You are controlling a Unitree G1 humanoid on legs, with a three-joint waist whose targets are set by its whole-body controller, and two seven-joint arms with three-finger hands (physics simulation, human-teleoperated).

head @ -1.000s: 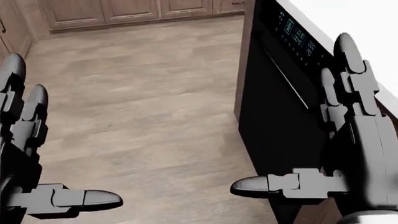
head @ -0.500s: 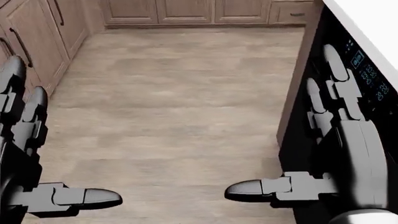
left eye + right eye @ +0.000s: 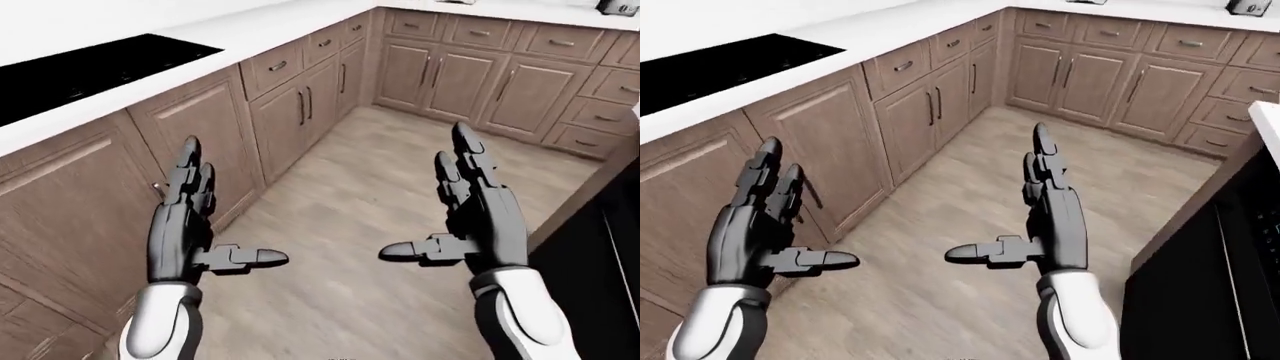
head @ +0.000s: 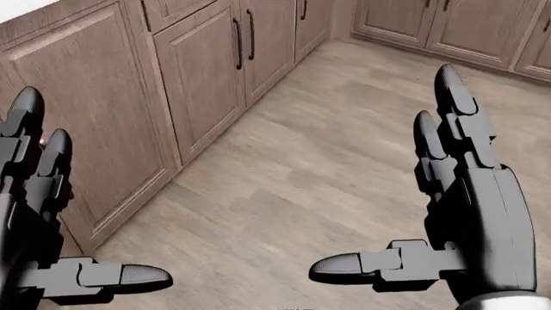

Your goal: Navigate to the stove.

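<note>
The stove is a flat black cooktop [image 3: 92,73] set into the white counter [image 3: 250,26] at the upper left of the left-eye view. My left hand [image 3: 228,214] is raised below it, in line with the brown cabinet doors, fingers spread and thumb out, holding nothing. My right hand [image 3: 425,196] is held up over the wooden floor, open and empty too. Neither hand touches anything.
Brown base cabinets [image 3: 300,105] run along the left and across the top of the eye views, meeting in a corner. A black oven front [image 3: 1205,281] stands at the right edge. Wood-plank floor [image 3: 340,217] lies between them. A small grey object [image 3: 616,7] sits on the far counter.
The camera has swung left: the black oven front has left the head view on the right, and the left-hand cabinets now fill its left side. Both hands keep the same open pose.
</note>
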